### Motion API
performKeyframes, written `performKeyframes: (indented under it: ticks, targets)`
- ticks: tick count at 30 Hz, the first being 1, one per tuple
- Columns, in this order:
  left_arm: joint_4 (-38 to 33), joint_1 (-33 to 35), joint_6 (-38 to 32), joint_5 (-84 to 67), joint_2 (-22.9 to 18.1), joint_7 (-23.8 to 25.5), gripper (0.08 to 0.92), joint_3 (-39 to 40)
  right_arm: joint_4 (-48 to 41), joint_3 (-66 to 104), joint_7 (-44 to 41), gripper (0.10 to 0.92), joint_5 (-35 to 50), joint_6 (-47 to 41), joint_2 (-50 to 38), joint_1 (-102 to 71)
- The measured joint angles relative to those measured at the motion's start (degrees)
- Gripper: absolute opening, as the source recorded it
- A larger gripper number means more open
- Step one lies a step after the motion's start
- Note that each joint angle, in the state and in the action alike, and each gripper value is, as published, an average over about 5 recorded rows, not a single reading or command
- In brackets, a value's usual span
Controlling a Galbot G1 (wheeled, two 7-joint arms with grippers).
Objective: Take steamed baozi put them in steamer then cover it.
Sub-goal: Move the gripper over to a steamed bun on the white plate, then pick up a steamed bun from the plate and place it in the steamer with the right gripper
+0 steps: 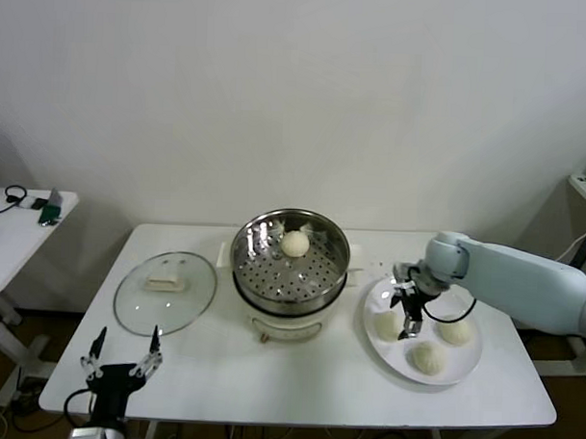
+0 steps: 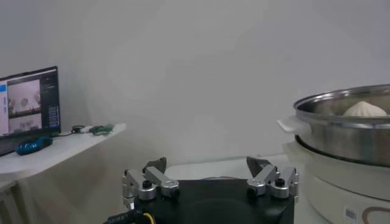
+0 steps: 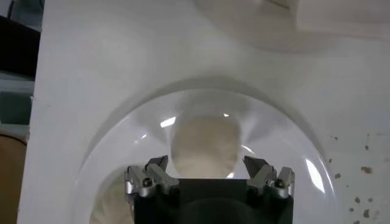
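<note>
Now you have one steamed baozi (image 1: 295, 243) in the steamer (image 1: 290, 277); right of it, three sit on the plate (image 1: 466, 360), your right gripper (image 1: 408, 316) released, straddling one; cover (image 1: 165, 291) left of the steamer; left gripper (image 1: 123, 353) spread, idle.

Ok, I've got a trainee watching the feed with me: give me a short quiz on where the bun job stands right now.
1. How many baozi lie on the white plate, and how many in the steamer?
2. True or false: the glass cover sits on the steamer.
3. Which gripper is over a bun? A) the left gripper B) the right gripper C) neither

Key
1. Three on the plate, one in the steamer.
2. False: the cover lies flat on the table, on the steamer's left.
3. B: it hangs open over the plate's bun nearest the steamer, a finger on each side; the left gripper waits open at the table's near left edge.
</note>
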Motion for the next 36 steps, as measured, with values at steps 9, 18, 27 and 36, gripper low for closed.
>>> performKeyframes:
  ticks: [9,18,27,36]
  targets:
    - [0.1,-0.2,0.0,0.2,-0.1,0.0,0.823,0.2,-1.5,1.0,-0.8,0.765,-1.2,0.1,1.6,-1.8]
    - [0.0,0.2,0.0,0.3,-0.2,-0.1,0.823,0.3,-2.2,1.7,-1.1,0.713,-1.1,0.1,1.6,-2.0]
    - [-0.1,0.3,-0.1,0.3,-0.2,-0.1,0.823,0.4,-1.6,1.7,0.0,0.714,1.6,-0.5,0.5,0.0]
    - [0.0,0.3,0.2,0.9,-0.2,0.1,0.823,1.6,0.4,-2.4,0.0,0.720,8.8,-0.6,-0.8,9.8]
